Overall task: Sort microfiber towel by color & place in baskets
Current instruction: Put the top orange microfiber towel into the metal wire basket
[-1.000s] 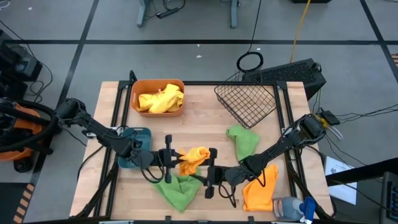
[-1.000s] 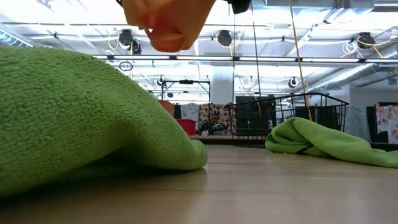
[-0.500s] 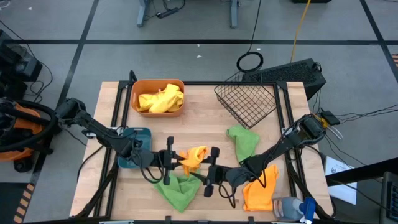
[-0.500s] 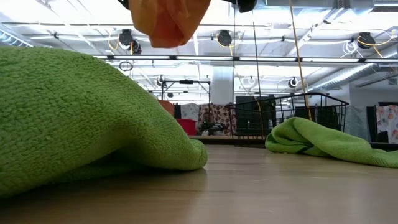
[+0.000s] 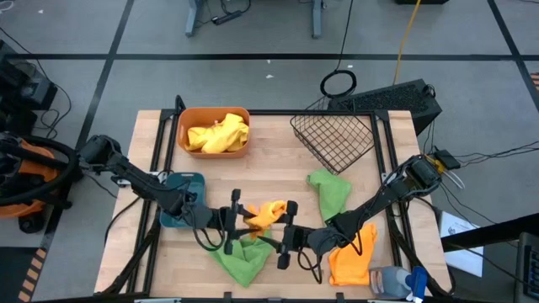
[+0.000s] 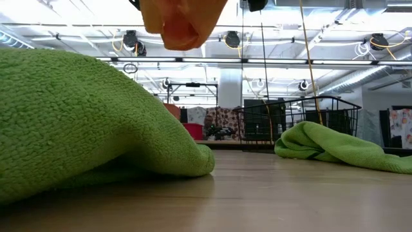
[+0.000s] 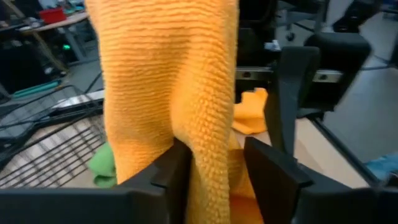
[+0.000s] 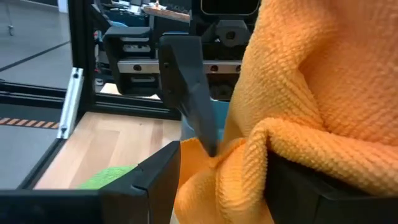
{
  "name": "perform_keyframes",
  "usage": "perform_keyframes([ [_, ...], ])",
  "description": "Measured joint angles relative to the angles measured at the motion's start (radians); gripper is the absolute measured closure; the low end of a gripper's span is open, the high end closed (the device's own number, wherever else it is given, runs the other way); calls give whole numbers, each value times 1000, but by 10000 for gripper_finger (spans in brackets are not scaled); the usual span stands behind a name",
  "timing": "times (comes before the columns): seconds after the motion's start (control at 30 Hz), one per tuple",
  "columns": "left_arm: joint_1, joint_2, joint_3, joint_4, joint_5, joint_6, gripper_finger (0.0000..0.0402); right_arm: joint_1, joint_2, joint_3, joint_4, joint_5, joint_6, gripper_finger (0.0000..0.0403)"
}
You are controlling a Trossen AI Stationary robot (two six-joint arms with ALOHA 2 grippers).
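An orange towel (image 5: 265,214) hangs above the table's near middle between my two grippers; its lower end (image 6: 183,22) is clear of the table. My left gripper (image 5: 237,219) comes from the left, open, with the towel between its fingers. My right gripper (image 5: 287,228) comes from the right and is shut on it. A green towel (image 5: 240,257) lies just below them. The orange tub (image 5: 213,151) at the far left holds a yellow towel (image 5: 217,135). The wire basket (image 5: 334,137) lies tipped at the far right. The teal tub (image 5: 181,192) sits under my left arm. My left gripper has a hanging fold of the orange towel (image 7: 205,143) between its open fingers. The fold lies against one finger (image 7: 171,171), while the other finger (image 7: 270,171) stands a little clear of it. The fingers come level from the table's left. My right gripper pinches a thick bunched fold of the orange towel (image 8: 242,162) between its two fingers, several layers together. It comes level from the table's right. The towel is lifted clear and hangs slack below and around the fingers.
A second green towel (image 5: 328,190) lies right of centre, and another orange towel (image 5: 352,259) lies at the near right under my right arm. A blue-capped spray bottle (image 5: 394,280) lies at the near right corner. Bare wood shows at the table's middle.
My left gripper has opened around the orange towel and tipped slightly toward my right gripper. The towel stays lifted between the two grippers, and its hanging end has shifted a little.
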Motion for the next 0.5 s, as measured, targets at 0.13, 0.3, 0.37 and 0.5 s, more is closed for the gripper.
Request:
perform_keyframes([
  [0.13,-20,0,0,-13,15,7,219,0,0,0,0,-10,20,202],
  [0.3,-45,1,0,-9,-30,33,200,9,0,0,3,2,20,201],
  [0.37,-51,2,1,-10,-49,44,197,13,0,0,3,8,20,201],
  [0.5,-64,1,1,-10,-62,78,196,16,0,0,14,14,19,201],
])
